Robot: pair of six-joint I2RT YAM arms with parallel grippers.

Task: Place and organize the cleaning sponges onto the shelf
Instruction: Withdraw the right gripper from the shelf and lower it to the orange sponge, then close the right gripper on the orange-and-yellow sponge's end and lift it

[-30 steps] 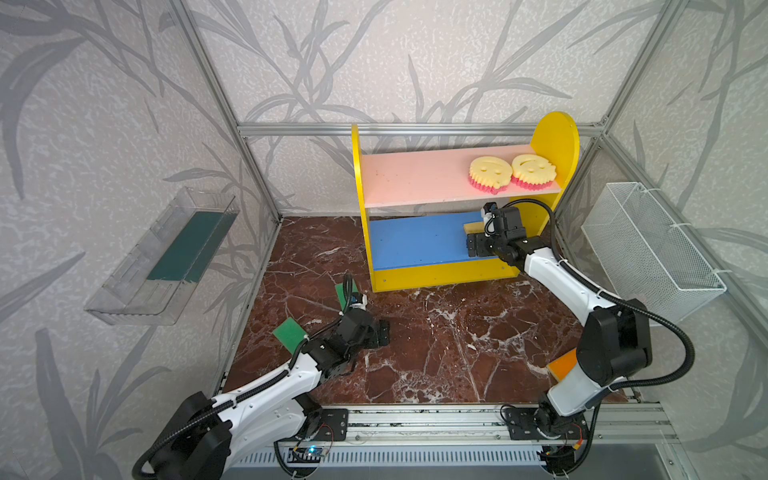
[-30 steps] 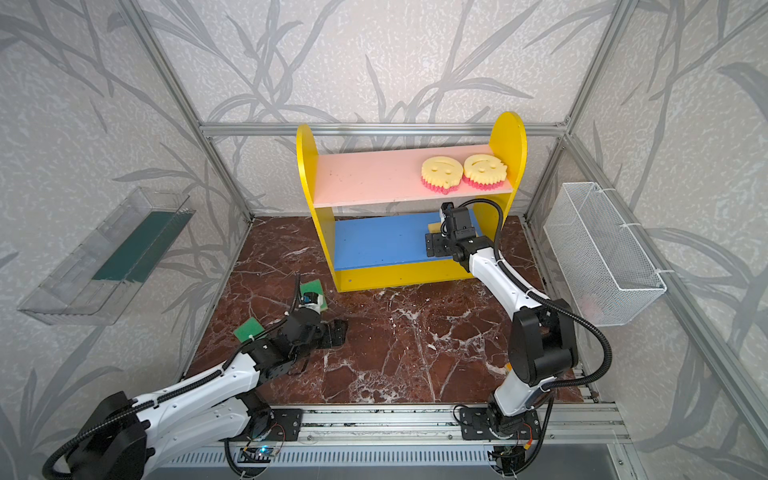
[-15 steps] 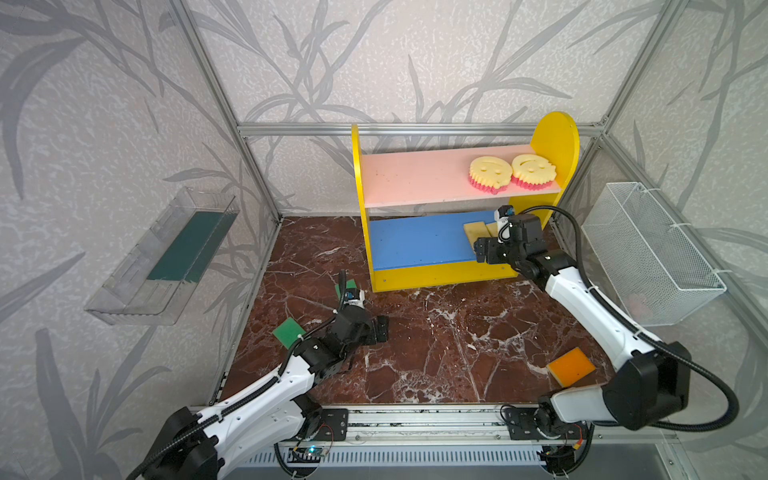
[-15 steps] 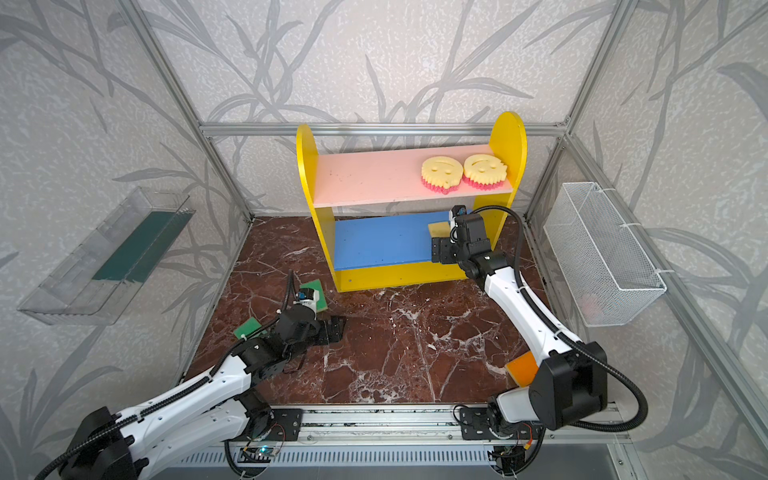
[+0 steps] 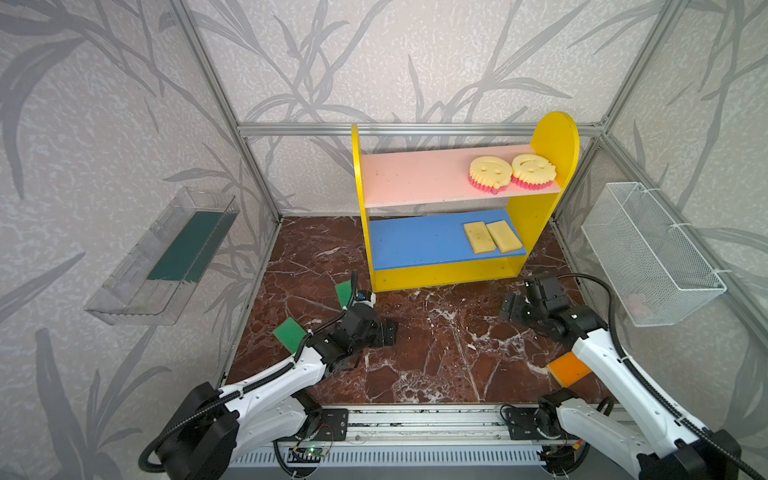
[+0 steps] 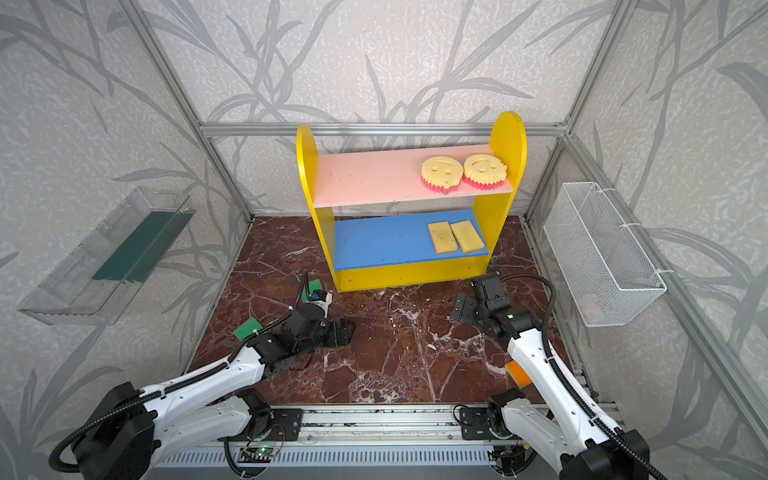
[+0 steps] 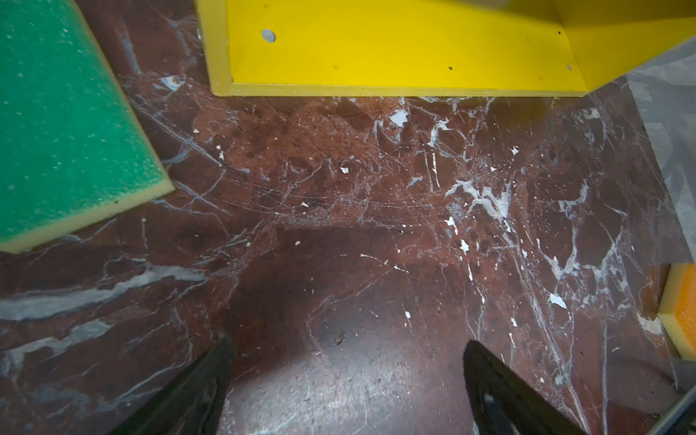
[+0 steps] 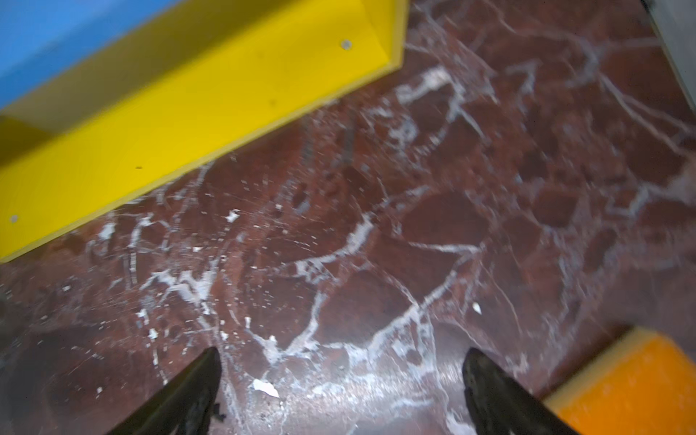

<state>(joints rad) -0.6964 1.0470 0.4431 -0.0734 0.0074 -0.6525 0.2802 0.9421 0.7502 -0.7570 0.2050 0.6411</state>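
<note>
Left wrist view looks down on the left gripper (image 7: 346, 342), its two dark fingers spread wide with only bare marble floor (image 7: 376, 196) between them; one green-faced sponge (image 7: 67, 113) lies flat to one side, and the shelf (image 7: 376, 49) shows its yellow base panel beyond. The right wrist view is blurred, yet the right gripper (image 8: 341, 352) is likewise plainly spread and empty over the floor, with the single orange-faced sponge (image 8: 632, 384) near one finger. In both top views the count is seven sponges. Two round smiley sponges (image 5: 490, 172) (image 5: 533, 169) sit side by side, touching, at the right end of the pink upper board (image 5: 415, 178), next to the round-topped side. Two pale yellow rectangles (image 5: 480, 237) (image 5: 504, 236) lie side by side at the right end of the blue lower board (image 5: 415, 241). Three sponges remain on the floor: one green near the shelf's front left corner (image 5: 344, 293), a second green (image 5: 290, 333) near the floor's left edge beside the left arm, and the orange one (image 5: 568, 369) at front right, partly hidden under the right arm. One clear tray (image 5: 124, 291) hangs on the left wall and one white wire basket (image 5: 648, 249) on the right wall.
</note>
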